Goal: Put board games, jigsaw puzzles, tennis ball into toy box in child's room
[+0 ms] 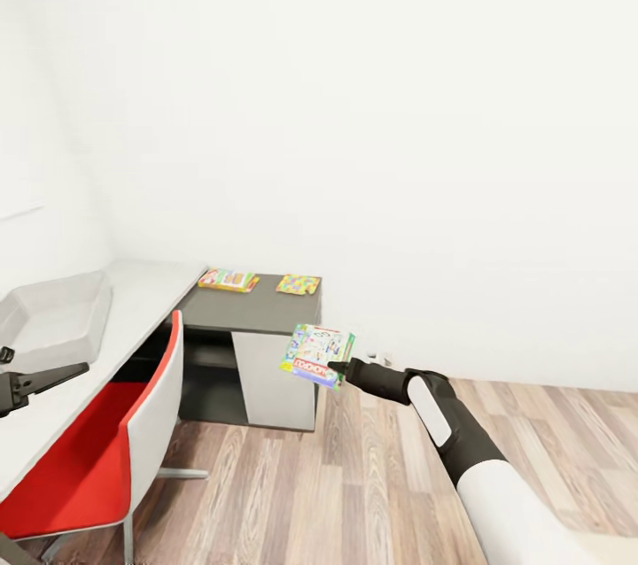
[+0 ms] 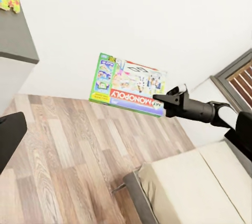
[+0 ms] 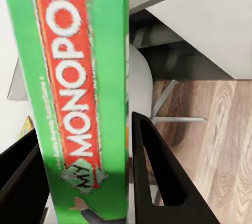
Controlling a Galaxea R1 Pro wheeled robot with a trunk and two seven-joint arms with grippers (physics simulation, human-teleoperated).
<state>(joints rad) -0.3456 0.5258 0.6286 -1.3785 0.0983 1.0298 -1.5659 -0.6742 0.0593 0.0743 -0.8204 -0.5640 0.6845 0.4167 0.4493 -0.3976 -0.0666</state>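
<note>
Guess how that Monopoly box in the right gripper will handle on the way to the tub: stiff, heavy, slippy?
Probably stiff: the Monopoly box juts flat from the right gripper without sagging. Likely light, since an edge pinch alone carries it. The glossy-looking printed edge between the fingers could slip or pivot, so move gently toward the toy box.

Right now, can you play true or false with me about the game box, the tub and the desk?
1. The right pincer holds the Monopoly box. True.
2. The Monopoly box is lying inside the tub. False: it is up in the air, over the floor.
3. Two colourful flat things lie on the dark desk top. True: a box and a puzzle.
4. The chair has a blue seat. False: the seat is red.
5. The left pincer is holding a ball. False: it holds nothing.
</note>
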